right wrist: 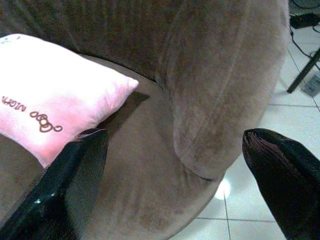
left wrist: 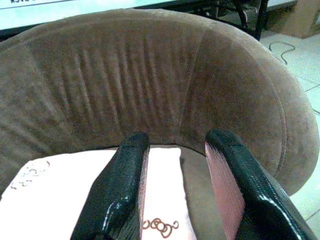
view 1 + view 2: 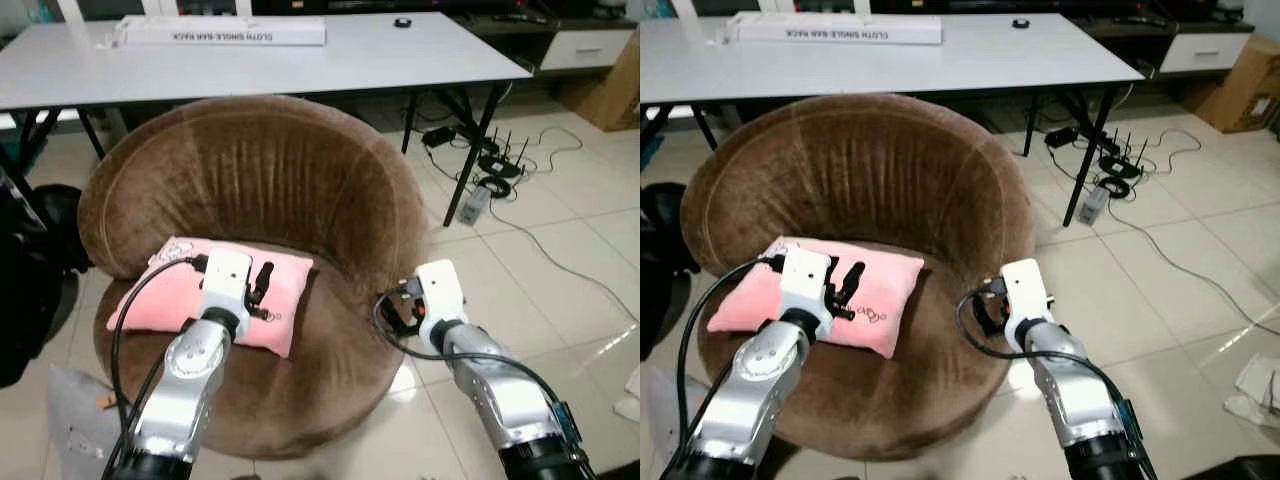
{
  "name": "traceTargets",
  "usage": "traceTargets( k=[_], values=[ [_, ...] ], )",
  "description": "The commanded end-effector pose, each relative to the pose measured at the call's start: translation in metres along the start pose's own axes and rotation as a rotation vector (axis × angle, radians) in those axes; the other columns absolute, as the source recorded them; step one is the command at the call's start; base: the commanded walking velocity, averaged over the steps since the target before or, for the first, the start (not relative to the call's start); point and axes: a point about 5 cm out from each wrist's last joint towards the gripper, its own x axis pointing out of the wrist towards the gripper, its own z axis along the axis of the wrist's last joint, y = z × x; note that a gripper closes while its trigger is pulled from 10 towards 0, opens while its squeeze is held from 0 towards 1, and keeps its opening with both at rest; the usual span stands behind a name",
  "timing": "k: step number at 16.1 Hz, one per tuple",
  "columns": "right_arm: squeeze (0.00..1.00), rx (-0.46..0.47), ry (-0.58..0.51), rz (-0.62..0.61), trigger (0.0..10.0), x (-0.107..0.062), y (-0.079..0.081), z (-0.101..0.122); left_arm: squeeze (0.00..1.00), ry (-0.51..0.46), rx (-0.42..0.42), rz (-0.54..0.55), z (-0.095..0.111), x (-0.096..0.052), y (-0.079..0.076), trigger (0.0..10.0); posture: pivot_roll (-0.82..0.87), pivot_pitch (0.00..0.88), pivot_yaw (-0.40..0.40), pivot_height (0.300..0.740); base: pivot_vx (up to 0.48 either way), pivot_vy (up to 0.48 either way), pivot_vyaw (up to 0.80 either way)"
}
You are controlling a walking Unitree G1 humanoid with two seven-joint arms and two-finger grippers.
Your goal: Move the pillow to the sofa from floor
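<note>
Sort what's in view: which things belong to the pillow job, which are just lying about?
Job: pillow, sofa, left gripper, right gripper.
Lying about: table, long box, cables, cardboard box.

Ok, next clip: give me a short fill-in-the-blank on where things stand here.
1. The pink pillow lies on the seat of the brown ____.
2. The left hand hovers over the pillow with its fingers ____.
3. The right hand is open beside the chair's ____ side.
4. Behind the chair stands a white ____.

Missing words: chair; open; right; table
</note>
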Motion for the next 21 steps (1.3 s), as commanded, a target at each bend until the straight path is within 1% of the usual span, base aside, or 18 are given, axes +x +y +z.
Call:
traceTargets(
  k=[1, 4, 8, 13, 15, 19, 21],
  values=[
    [0.0, 0.018, -0.013, -0.029, 10.0, -0.003, -0.004, -0.001, 0.0, 0.015, 0.016, 0.0, 0.003, -0.004, -0.001, 10.0, 0.08, 0.0, 0.021, 0.74, 0.0, 0.0, 0.0],
    [0.0, 0.03, -0.008, -0.04, 10.0, -0.005, -0.003, -0.005, 0.0, 0.035, 0.03, -0.023, 0.004, -0.008, -0.003, 10.0, 0.07, 0.0, 0.032, 0.74, -0.29, 0.0, 0.0],
    [0.0, 0.029, -0.004, -0.052, 10.0, -0.008, -0.007, -0.007, 0.0, 0.044, 0.039, -0.033, 0.006, -0.01, -0.005, 10.0, 0.07, 0.0, 0.032, 0.74, -0.292, 0.0, 0.0],
    [0.0, 0.021, -0.006, -0.05, 10.0, -0.006, -0.007, -0.005, 0.0, 0.043, 0.038, -0.033, 0.009, -0.011, -0.005, 10.0, 0.07, 0.0, 0.024, 0.74, -0.283, 0.0, 0.0],
    [0.0, 0.02, -0.008, -0.048, 10.0, -0.006, -0.006, -0.004, 0.0, 0.037, 0.042, -0.033, 0.01, -0.013, -0.004, 10.0, 0.07, 0.0, 0.023, 0.74, 0.0, 0.0, 0.0],
    [0.0, 0.024, -0.011, -0.032, 10.0, -0.006, -0.005, -0.004, 0.0, 0.023, 0.04, -0.006, 0.012, -0.015, 0.003, 10.0, 0.07, 0.0, 0.015, 0.74, 0.0, 0.0, 0.0],
    [0.0, 0.039, -0.014, -0.025, 10.0, -0.007, -0.005, -0.004, 0.0, 0.02, 0.039, -0.007, 0.013, -0.016, 0.004, 10.0, 0.07, 0.0, 0.015, 0.74, 0.0, 0.0, 0.0]
  ],
)
